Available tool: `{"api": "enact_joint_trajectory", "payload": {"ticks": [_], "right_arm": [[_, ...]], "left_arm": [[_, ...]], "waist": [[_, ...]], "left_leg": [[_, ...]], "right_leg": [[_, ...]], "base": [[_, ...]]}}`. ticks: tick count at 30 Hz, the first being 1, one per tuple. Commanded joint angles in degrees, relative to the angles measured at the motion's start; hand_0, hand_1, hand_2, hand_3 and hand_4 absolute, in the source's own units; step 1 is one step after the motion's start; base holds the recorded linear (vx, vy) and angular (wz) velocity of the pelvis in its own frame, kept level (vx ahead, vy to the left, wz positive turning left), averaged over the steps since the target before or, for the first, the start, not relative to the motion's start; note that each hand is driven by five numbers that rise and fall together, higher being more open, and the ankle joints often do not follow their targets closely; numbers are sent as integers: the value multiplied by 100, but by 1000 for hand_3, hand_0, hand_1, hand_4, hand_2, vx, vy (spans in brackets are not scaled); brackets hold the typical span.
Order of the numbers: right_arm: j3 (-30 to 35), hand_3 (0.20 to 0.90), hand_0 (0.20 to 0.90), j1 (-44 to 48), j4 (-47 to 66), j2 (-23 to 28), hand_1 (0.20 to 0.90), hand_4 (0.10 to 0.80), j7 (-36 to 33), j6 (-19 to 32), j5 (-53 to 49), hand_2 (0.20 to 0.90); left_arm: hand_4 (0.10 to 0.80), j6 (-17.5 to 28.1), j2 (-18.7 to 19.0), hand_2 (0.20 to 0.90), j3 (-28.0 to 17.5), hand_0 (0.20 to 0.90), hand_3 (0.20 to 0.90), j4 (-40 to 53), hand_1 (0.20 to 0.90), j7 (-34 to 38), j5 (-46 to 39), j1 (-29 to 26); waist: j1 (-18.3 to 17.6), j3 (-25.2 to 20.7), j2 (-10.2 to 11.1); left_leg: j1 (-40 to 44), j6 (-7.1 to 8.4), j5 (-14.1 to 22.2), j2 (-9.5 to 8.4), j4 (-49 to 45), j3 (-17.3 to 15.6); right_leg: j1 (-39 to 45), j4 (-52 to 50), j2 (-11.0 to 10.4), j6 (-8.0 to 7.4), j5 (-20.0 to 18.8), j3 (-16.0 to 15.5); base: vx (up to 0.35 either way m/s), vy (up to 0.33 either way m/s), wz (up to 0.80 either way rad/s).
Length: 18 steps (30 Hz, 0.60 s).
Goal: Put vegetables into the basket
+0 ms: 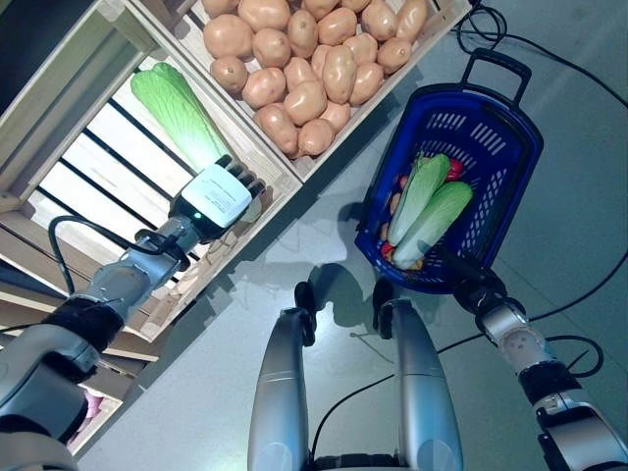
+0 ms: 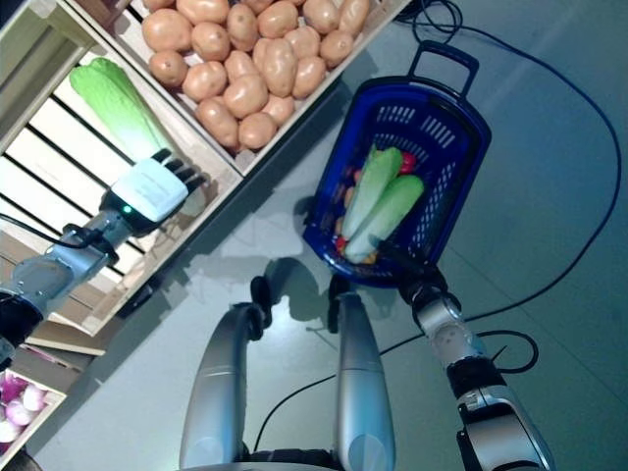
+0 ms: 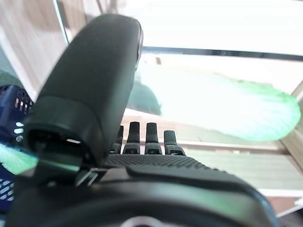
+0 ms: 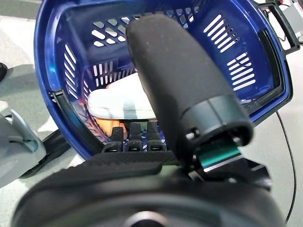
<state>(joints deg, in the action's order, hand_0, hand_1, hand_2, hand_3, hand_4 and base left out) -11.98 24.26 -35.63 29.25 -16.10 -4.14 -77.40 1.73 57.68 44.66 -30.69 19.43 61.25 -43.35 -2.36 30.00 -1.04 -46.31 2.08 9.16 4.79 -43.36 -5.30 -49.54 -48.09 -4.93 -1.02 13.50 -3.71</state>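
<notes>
A long green-and-white cabbage (image 1: 182, 110) lies in a slatted wooden crate of the stand. My left hand (image 1: 218, 199) is at the cabbage's white lower end, fingers straight, touching or just short of it; the left wrist view shows the cabbage (image 3: 222, 109) past the straight fingers (image 3: 151, 139). The blue basket (image 1: 510, 113) stands on the floor at the right, with two similar cabbages (image 1: 429, 201), a small red vegetable (image 1: 453, 169) and orange ones in it. My right hand (image 1: 471, 278) is at the basket's near rim, open; the right wrist view looks into the basket (image 4: 71, 56).
The wooden stand (image 1: 59, 108) runs along the left and top, its crate walls close around my left hand. The basket's black handle (image 1: 496, 64) stands up at its far end. Grey floor (image 1: 324, 226) lies between stand and basket.
</notes>
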Motion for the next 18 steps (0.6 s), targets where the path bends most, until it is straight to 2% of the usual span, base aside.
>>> {"api": "enact_joint_trajectory", "payload": {"ticks": [1, 7, 8, 10, 18], "right_arm": [[147, 900, 900, 58, 482, 351, 900, 800, -184, 115, -45, 900], [201, 900, 900, 59, 478, 382, 900, 800, -211, 118, -33, 900], [211, 900, 900, 60, 498, 389, 900, 800, -231, 108, -40, 900], [234, 900, 900, 47, 535, 394, 900, 800, -265, 92, -48, 900], [282, 900, 900, 9, 523, 356, 900, 800, -145, 90, 83, 900]], "left_arm": [[800, -433, 179, 900, -344, 900, 900, 17, 900, 15, 133, -329], [800, -614, 4, 900, -288, 900, 900, -172, 900, -96, 97, -374], [585, -639, -7, 578, -286, 578, 578, -189, 578, -103, 92, -377], [400, -823, -44, 300, -316, 300, 300, -225, 300, -91, 103, -346], [400, -862, -136, 300, -433, 300, 300, -491, 300, 109, 195, -255]], "waist": [[-126, -21, -27], [-149, -21, 1], [-149, -21, 5], [-154, -21, 17], [-167, -21, 34]], "left_leg": [[105, -60, -169, -220, 419, -193], [55, -59, -156, -217, 376, -181], [61, -63, -156, -224, 391, -179], [60, -67, -151, -225, 390, -180], [100, -68, -135, -216, 406, -196]], "right_leg": [[268, 427, -118, -164, -633, -237], [231, 421, -118, -185, -649, -238], [230, 427, -112, -188, -650, -243], [228, 442, -107, -192, -659, -239], [254, 481, -103, -211, -679, -226]], "base": [[0, 0, 0], [0, 0, 0], [0, 0, 0], [0, 0, 0], [-2, 4, -2]]}}
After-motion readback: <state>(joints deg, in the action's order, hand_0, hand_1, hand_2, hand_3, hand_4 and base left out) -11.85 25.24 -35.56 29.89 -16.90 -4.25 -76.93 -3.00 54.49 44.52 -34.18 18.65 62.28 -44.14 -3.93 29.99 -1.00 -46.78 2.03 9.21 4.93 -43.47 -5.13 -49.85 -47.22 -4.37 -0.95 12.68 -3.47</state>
